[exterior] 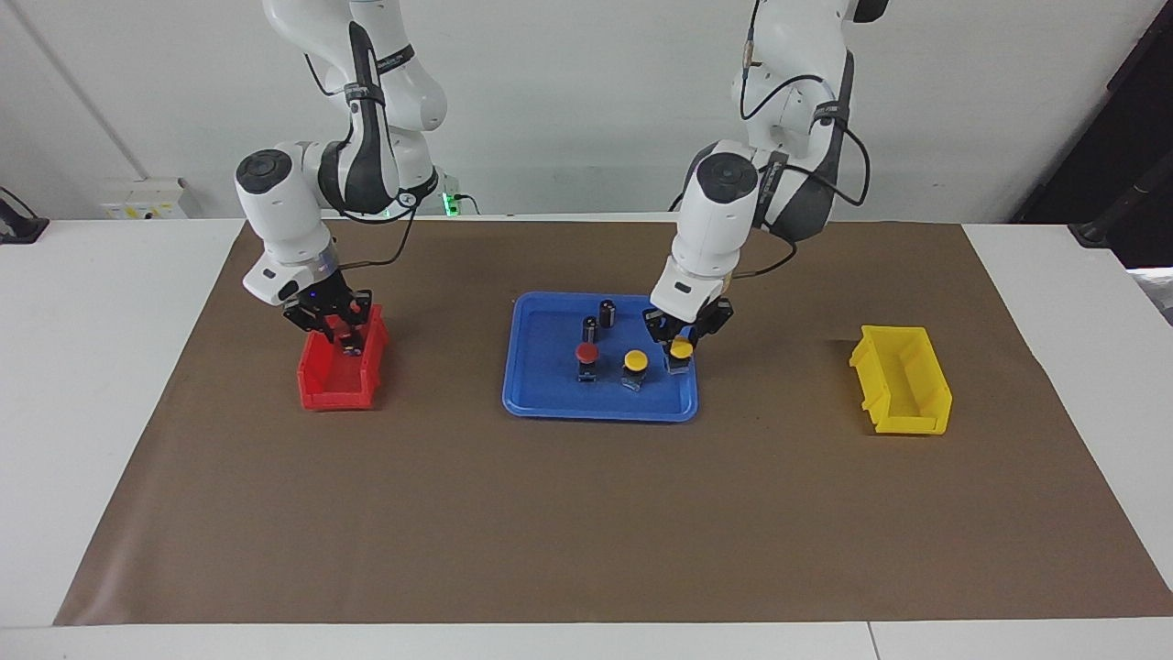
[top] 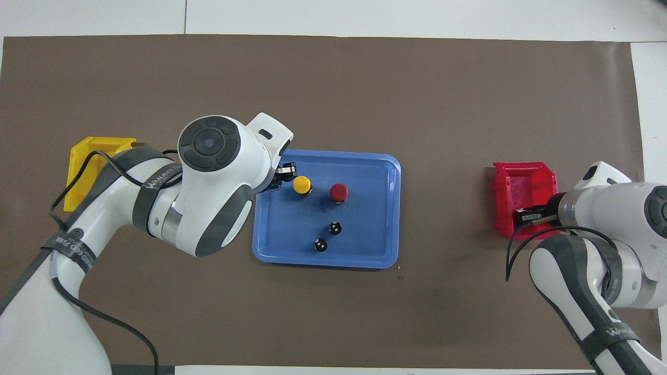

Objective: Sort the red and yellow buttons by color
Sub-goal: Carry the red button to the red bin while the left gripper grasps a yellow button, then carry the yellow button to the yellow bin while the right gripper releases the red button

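Yellow button (exterior: 681,349), small, rigid, probably light, slick cap, best pinched at its stubby black body: clamped in left gripper (exterior: 683,346) over blue tray (exterior: 550,403); right gripper (exterior: 343,332) in red bin (exterior: 321,392), finger state indiscernible; remaining red button (exterior: 586,354), yellow button (exterior: 634,361) in tray.

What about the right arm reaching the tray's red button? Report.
Probably yes, once it leaves the red bin: the right gripper is in it, and the red button stands uncovered on the blue tray. The left gripper holds a yellow button aside.
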